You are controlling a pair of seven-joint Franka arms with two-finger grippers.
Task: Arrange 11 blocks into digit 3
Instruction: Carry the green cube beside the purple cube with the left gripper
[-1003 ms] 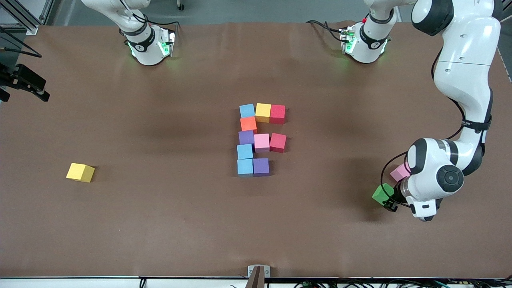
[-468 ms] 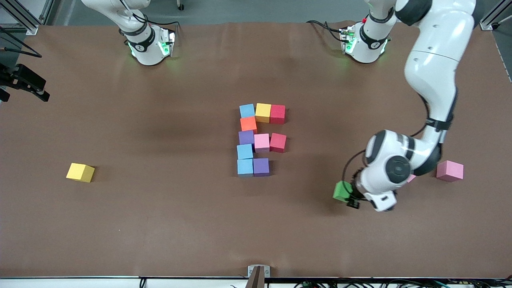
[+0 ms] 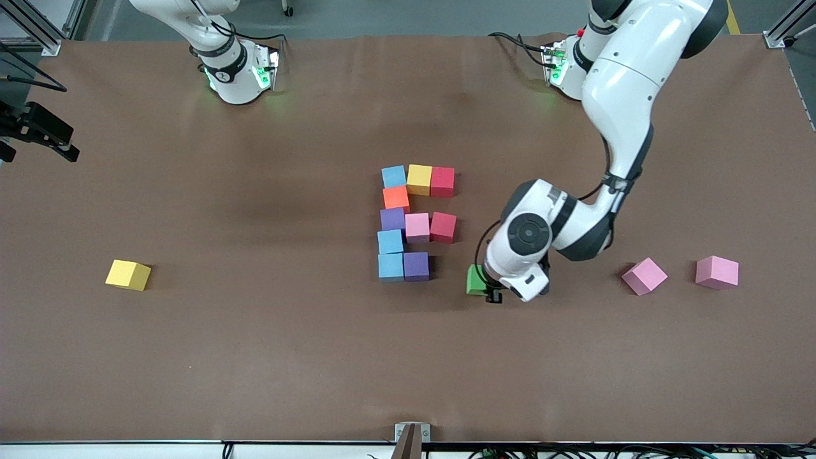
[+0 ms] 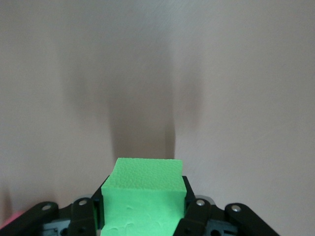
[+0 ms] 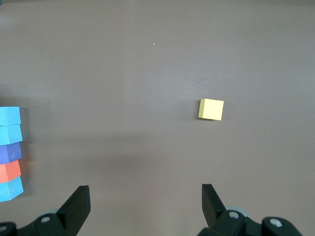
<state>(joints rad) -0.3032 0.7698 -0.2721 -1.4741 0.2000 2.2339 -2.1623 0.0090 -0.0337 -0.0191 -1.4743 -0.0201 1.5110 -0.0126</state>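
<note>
The left gripper (image 3: 489,288) clamps the green block (image 3: 475,279) over the table beside the digit 3 (image 3: 413,223).

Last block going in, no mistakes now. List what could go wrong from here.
1. The left gripper holds the green block just beside the purple block; a low approach could knock the digit 3 apart.
2. The red block sits close to the open slot, so a skewed release could nudge it.

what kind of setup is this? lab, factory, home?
Most likely a robotics lab bench: two fixed arm bases at one edge of a brown mat-covered table, foam blocks as props, aluminium framing at the corner, loose cabling.
</note>
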